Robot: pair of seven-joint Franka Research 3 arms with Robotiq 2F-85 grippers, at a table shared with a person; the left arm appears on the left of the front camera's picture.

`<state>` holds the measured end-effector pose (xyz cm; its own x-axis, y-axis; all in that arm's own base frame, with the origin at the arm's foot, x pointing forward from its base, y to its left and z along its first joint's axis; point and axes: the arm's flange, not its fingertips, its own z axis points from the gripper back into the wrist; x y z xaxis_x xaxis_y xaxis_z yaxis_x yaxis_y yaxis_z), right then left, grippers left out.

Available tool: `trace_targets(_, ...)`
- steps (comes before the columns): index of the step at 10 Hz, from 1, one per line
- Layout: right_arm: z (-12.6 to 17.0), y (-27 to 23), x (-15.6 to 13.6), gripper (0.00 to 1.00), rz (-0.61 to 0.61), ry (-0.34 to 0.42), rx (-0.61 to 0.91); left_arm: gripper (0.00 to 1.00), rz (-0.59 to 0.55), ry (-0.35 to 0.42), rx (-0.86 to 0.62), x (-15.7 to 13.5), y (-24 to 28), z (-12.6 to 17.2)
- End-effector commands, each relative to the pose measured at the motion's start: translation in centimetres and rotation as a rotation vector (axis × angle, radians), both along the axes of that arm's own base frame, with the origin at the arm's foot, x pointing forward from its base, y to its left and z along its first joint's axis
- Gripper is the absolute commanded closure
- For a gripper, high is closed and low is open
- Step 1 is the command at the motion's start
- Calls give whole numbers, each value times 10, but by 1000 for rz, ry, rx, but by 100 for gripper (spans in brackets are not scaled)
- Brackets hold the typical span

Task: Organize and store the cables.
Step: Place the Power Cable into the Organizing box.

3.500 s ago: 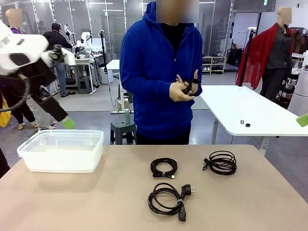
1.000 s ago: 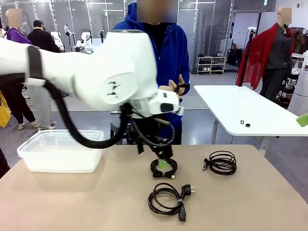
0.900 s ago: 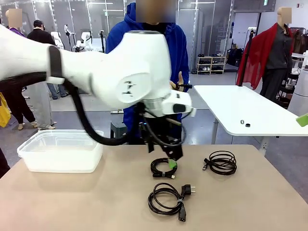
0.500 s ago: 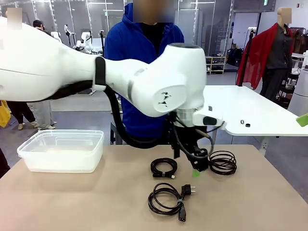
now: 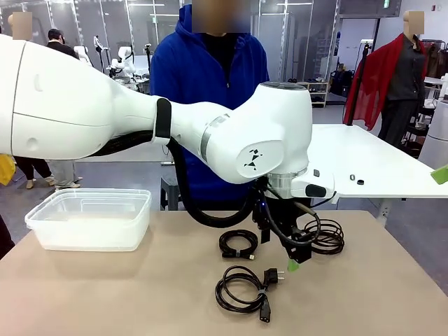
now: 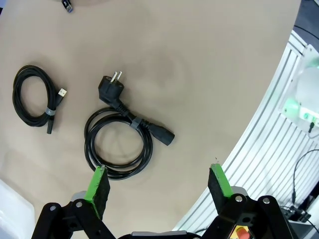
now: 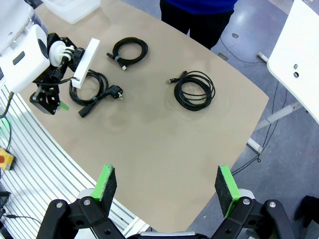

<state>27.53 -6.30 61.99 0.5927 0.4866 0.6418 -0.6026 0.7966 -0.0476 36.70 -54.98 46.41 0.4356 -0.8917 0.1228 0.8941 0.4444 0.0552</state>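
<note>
Three black cables lie coiled on the tan tabletop. A thick power cord with a chunky round plug sits centre-left in the left wrist view. A thinner cord bound with a small grey tie lies at that view's left edge. A third thin coil lies right of centre in the front view, partly behind the arm. The left gripper hangs low over the table between the power cord and that third coil, jaws spread wide and empty. The right gripper is likewise released, poised high with the whole table below it. The clear plastic tub stands at the front view's left, well apart from all the cables. In my judgement the thick cord is the heavier and springier item, and its plugs could swing or snag on the tub's rim. It is best pinched across the bundled strands at its tie. The thin coils look light and limp, likely to sag or slide on the smooth top. The table's near edge curves just beyond the power cord at the left wrist view's lower right, so room there is limited. The surface between the cables and the tub looks open. A person in a blue hooded top stands close at the far side.
</note>
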Motion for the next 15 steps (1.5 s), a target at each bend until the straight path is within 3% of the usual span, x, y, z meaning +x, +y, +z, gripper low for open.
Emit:
trace_targets(1, 0, 0, 0, 0, 0, 1, -1, 0, 19, 17, 12, -2, -1, -2)
trace_targets(6, 0, 0, 0, 0, 0, 1, -1, 0, 83, 61, 1, 3, 6, -24)
trace_targets(8, 0, 0, 0, 0, 0, 1, -1, 0, 64, 26, -41, 4, 12, -40)
trace_targets(12, 0, 0, 0, 0, 0, 1, -1, 0, 106, 55, -6, 9, 16, -69)
trace_targets(15, 0, 0, 0, 0, 0, 1, -1, 0, 94, 65, -15, 8, 15, -70)
